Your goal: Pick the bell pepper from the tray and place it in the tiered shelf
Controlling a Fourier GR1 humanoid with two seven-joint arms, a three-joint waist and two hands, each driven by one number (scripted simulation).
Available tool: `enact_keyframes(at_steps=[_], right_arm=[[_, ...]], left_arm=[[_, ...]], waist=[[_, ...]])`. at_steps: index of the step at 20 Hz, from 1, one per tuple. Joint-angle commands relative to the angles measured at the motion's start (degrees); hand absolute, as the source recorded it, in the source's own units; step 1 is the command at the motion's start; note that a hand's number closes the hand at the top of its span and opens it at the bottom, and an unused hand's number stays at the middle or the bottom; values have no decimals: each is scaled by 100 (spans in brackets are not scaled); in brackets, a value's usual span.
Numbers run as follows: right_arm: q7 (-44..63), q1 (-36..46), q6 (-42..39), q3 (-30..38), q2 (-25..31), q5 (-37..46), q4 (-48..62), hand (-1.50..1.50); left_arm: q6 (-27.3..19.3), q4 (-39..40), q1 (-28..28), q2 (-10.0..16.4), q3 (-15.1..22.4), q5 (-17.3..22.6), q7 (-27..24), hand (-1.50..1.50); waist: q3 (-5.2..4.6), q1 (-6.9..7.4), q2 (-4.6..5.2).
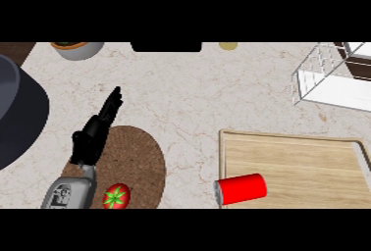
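A red bell pepper (116,196) with a green stem lies on the near part of a round brown tray (141,157), at the view's lower left. My left hand (92,138) hovers over the tray's left side, beyond and slightly left of the pepper and apart from it. Its fingers are straight, point toward the far side of the counter, and hold nothing. The white wire tiered shelf (326,83) stands at the far right. My right hand does not show.
A wooden cutting board (304,157) lies at the right with a red can (241,188) on its near left corner. A large dark round object (18,117) fills the left edge. A bowl (78,49) and a black item (167,46) sit along the back.
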State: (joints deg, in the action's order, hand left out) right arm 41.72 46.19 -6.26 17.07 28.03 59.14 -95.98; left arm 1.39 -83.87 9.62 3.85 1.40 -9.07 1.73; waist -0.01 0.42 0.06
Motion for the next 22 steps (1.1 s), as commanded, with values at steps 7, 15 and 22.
enact_keyframes(at_steps=[7,15,22], right_arm=[[-1168,83,1323,-126,447,514,1888,150],[-1967,546,2689,272,371,163,3372,150],[-3146,704,3006,954,469,-1308,3902,150]], left_arm=[[228,-101,-62,177,-114,127,37,0],[-37,152,195,5,-58,-91,24,0],[44,124,92,-30,-70,16,-46,0]], waist=[[0,74,19],[3,46,18],[2,28,15]])
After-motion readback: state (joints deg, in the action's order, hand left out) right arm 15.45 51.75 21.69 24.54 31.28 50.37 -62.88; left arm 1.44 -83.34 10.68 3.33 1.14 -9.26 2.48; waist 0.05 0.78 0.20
